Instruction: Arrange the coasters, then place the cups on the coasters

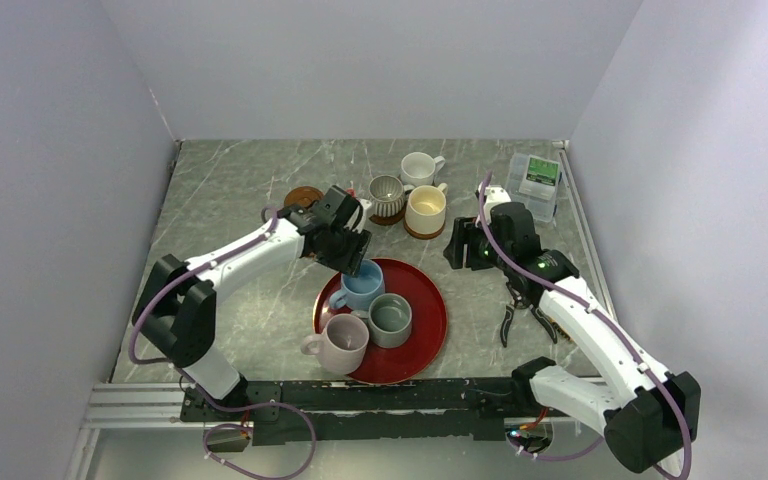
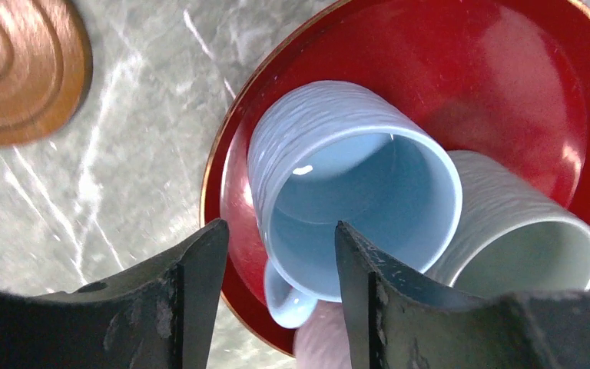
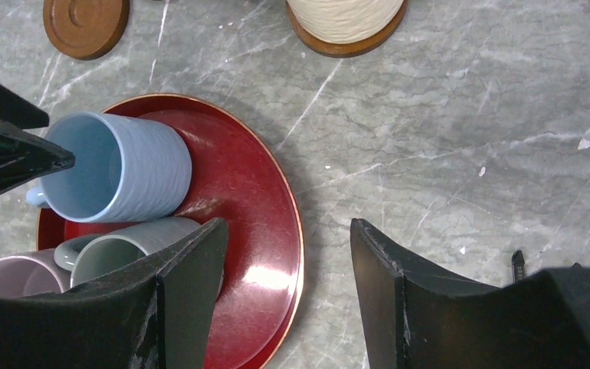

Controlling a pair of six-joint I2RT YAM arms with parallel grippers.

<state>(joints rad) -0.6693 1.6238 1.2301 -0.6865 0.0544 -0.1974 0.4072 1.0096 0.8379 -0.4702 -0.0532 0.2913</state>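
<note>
Left gripper [image 2: 280,227] has its jaws parted wide and holds nothing. Its two fingers straddle the near wall of the light blue mug [image 2: 330,131], low and centre in the left wrist view. This mug stands on the red tray [image 2: 522,84], just beside the grey-green mug [image 2: 522,231]. Expect glazed ceramic: rigid, moderately heavy, slippery, liable to chip. Recommended hold: pinch the wall at the rim, one finger inside. An unoccupied coaster [image 2: 15,69] lies upper left.

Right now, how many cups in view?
6. On the red tray: light blue cup, grey-green cup, lilac cup. Behind it: ribbed cup, cream-yellow cup, white cup furthest back. None seems hidden.
</note>
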